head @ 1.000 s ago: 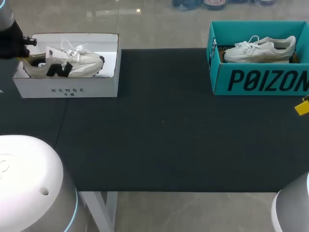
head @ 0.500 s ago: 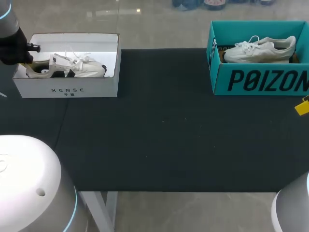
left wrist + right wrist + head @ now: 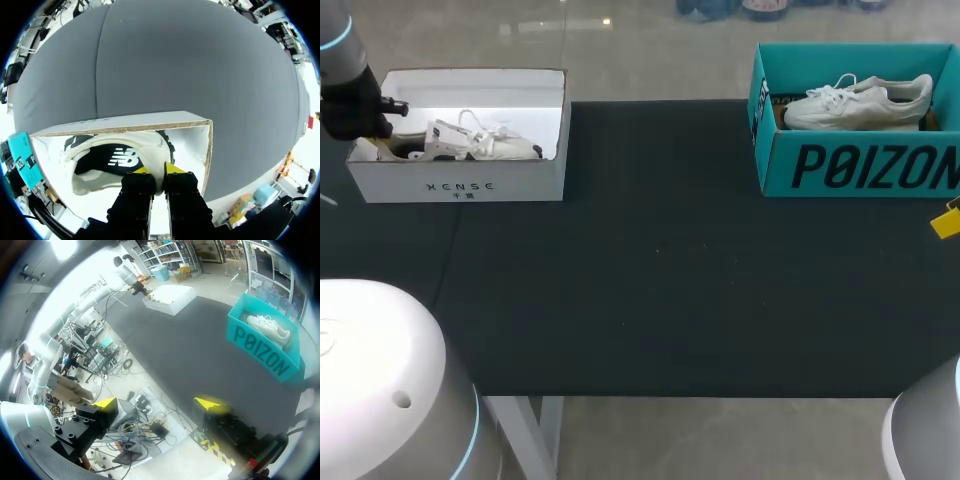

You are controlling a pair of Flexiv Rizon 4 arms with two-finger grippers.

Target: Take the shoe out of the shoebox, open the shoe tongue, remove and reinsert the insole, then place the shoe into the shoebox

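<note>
Sitting upright in the white shoebox [image 3: 460, 185], the cream sneaker [image 3: 470, 145] rested low between the cardboard walls, its laces a loose white tangle above the rim. The box was an open rectangle of plain white card with a raw brown cut edge along its top, seen from the left wrist. It stood at the far left corner of the table [image 3: 660, 280], whose surface was a flat, matte dark cloth. The sneaker's upper looked soft and pale, with a black insole inside bearing a white emblem and a dark ridged sole at the toe end.

At the far right of the table stood the teal shoebox [image 3: 860, 165], a glossy card box with bold black lettering on its front wall. It held a white sneaker [image 3: 860, 102], smooth and low-cut, lying lengthwise with its laces tied.

The left gripper [image 3: 159, 170] reached down into the white shoebox at the sneaker's heel end. Its two black fingers stood almost together, leaving only a thin slot. Both yellow tips pressed onto the cream heel edge from either side, so it was clamped on the cream sneaker.

The right gripper [image 3: 159, 402] hung above the right part of the table, well apart from both boxes. Its fingers were spread wide, with nothing between them and touching nothing.
</note>
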